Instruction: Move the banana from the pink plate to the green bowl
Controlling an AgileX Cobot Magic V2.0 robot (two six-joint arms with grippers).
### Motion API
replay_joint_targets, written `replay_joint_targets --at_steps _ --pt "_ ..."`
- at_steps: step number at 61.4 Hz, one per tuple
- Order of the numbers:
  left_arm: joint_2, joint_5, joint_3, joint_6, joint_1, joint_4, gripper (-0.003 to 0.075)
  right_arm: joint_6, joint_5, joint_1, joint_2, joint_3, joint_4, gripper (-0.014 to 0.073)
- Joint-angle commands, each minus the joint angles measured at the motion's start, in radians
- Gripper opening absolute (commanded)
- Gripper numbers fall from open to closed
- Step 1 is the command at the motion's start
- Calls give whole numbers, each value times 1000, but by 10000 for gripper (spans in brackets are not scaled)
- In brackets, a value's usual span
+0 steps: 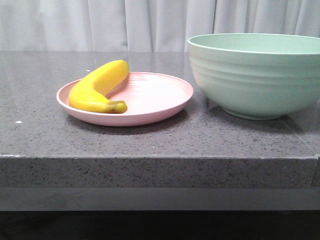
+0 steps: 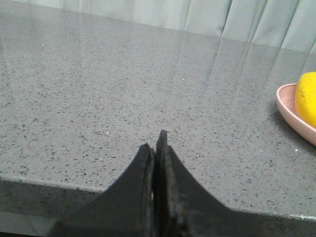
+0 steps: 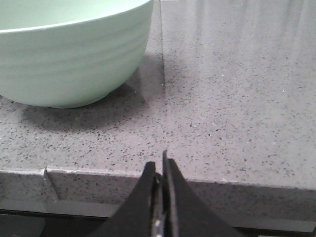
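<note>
The yellow banana [image 1: 98, 87] lies on the left side of the pink plate [image 1: 160, 95] in the front view, its dark stem tip toward the table's front edge. The green bowl [image 1: 257, 75] stands to the right of the plate, apart from it. Neither gripper shows in the front view. My left gripper [image 2: 154, 143] is shut and empty, low by the table's front edge, left of the plate [image 2: 291, 111] and banana [image 2: 307, 98]. My right gripper [image 3: 159, 163] is shut and empty at the table's front edge, to the right of the bowl [image 3: 69, 54].
The grey speckled stone table [image 1: 150, 145] has a front edge [image 1: 150, 157] close to the plate. A seam in the tabletop [image 3: 163, 89] runs beside the bowl. A pale curtain [image 1: 100, 25] hangs behind the table.
</note>
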Motion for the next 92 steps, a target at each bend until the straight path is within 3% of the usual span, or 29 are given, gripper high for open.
replay_joint_targets --at_steps 1,37,48,62,79,84,88,92 --pt "-19 -86 4 1 2 -11 -20 -3 -85 -6 -21 -1 -6 -58" --pt "-17 -156 -26 6 2 -9 -20 -3 -111 -2 -19 -27 32 -58" --pt "69 -120 -186 8 2 85 -20 -3 -69 -2 34 -172 30 -58" --pt "353 -120 -407 8 2 112 -20 -3 -10 -2 286 -429 30 -58" --pt "512 -167 -461 8 2 110 -10 -3 -16 -2 479 -553 30 -58" --pt "512 -178 -461 8 2 110 82 -3 -12 -2 487 -553 30 -26" --pt "512 -186 -461 8 2 110 243 -3 -11 -2 487 -553 30 57" --pt "512 -187 -461 8 2 110 428 -3 -13 -2 487 -553 30 218"
